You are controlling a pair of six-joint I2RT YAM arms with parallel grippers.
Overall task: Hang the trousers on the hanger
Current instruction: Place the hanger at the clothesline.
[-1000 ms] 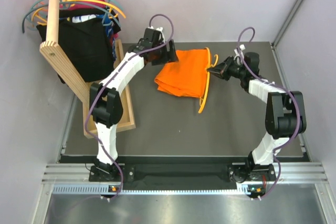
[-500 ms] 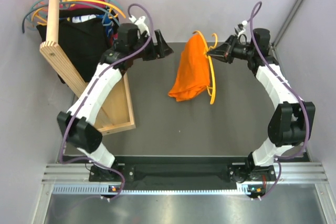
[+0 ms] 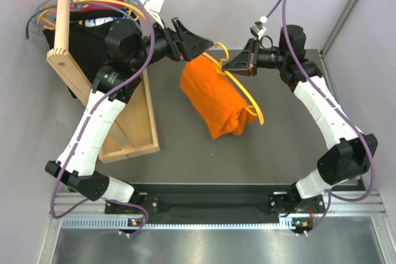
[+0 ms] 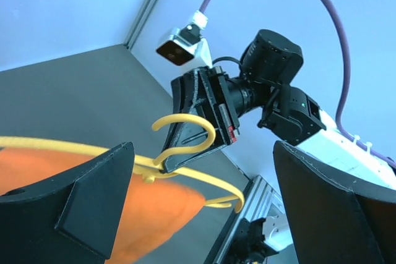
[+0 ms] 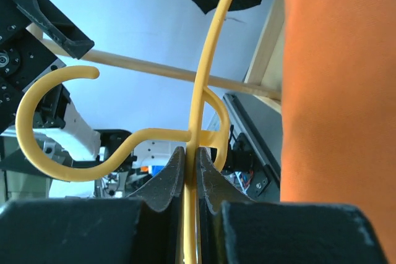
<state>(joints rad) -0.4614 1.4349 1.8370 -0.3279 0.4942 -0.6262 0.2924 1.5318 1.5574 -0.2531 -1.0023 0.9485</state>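
The right gripper [image 3: 228, 65] is shut tightly on the hanger [image 5: 193, 133] and pinches its thin stem just under the hook. The left gripper [image 3: 199, 49] has its jaws spread wide and holds nothing. It is just left of the hook, close to the trousers [image 3: 213, 97]. The trousers are draped over the hanger in the middle of the scene, between the two arms. At the far left stands a wooden rack [image 3: 68, 60] with a black garment [image 3: 102, 54].

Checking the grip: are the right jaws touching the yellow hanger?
Touching. The right wrist view shows both right jaws pinched shut on the hanger, just below its hook.
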